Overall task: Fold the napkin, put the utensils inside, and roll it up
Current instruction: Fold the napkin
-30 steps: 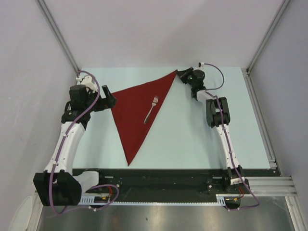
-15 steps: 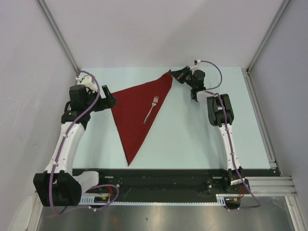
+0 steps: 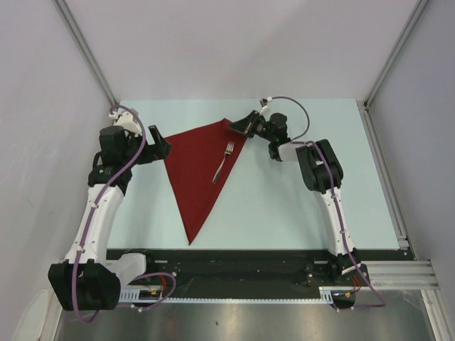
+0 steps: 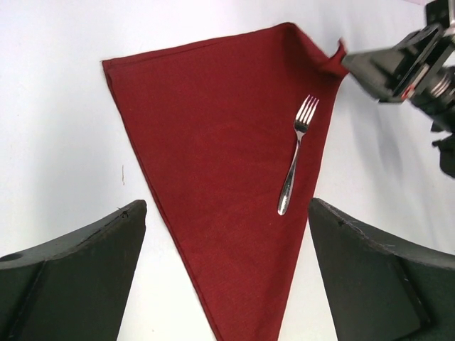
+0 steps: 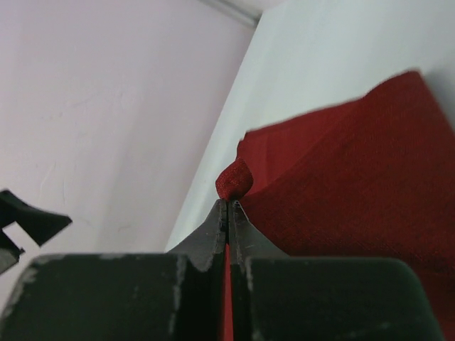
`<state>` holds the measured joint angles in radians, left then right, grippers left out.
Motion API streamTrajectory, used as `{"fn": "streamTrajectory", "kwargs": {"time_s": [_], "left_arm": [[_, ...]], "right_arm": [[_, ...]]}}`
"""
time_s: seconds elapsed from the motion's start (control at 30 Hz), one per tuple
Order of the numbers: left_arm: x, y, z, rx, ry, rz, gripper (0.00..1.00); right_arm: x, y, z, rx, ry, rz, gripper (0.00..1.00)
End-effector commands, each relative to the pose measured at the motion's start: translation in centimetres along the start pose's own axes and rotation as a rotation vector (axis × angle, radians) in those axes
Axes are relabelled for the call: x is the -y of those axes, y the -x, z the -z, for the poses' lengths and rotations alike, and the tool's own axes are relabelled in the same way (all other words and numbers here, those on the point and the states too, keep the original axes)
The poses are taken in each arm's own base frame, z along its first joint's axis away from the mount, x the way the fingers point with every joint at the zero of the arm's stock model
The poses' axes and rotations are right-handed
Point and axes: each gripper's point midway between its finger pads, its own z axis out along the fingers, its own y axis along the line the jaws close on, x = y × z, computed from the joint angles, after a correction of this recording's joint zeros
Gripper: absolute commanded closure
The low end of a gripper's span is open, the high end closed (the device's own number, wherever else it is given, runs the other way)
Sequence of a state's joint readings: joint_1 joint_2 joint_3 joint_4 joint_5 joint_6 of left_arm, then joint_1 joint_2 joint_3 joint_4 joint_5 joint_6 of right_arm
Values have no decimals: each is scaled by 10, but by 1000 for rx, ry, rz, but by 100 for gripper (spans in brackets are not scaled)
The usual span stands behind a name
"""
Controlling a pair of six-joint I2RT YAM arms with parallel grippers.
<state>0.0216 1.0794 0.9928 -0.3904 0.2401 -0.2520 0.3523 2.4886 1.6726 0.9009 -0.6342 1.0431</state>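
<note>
The dark red napkin (image 3: 193, 174) lies as a triangle on the pale table, its long point toward the near edge. A small silver fork (image 3: 223, 162) rests on its right part, tines toward the far side. My right gripper (image 3: 243, 126) is shut on the napkin's far corner and holds it lifted, curled back over the cloth just beyond the fork's tines. In the right wrist view the jaws (image 5: 231, 204) pinch a nub of napkin (image 5: 355, 206). My left gripper (image 3: 162, 147) hangs open by the napkin's left corner, above the table, holding nothing.
The pale table (image 3: 284, 213) is walled by grey panels on the left, back and right. Aluminium rails (image 3: 387, 177) run along the right side. A black base strip (image 3: 242, 266) lies at the near edge.
My right gripper has moved left and nearer with the napkin's far corner, drawing that tip back over the cloth toward the fork. The left arm and the fork have stayed put.
</note>
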Motion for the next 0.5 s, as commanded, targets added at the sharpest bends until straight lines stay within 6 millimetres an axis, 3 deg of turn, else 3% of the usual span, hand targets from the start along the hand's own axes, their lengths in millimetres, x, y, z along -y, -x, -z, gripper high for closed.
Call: {"fn": "streamTrajectory", "kwargs": {"time_s": [0.0, 0.1, 0.13, 0.2, 0.47], "left_arm": [[11, 18, 9, 63, -42, -31, 0], [14, 18, 11, 66, -55, -29, 0], [14, 18, 11, 66, -60, -25, 0], [16, 19, 11, 67, -66, -25, 0], [20, 18, 12, 69, -89, -19, 0]], "right_arm": [[-70, -21, 3, -59, 146, 79, 100], [-90, -36, 7, -94, 172, 101, 100], [-85, -46, 11, -111, 154, 87, 100], [-96, -56, 14, -131, 166, 108, 100], [-105, -98, 32, -216, 152, 97, 100]]}}
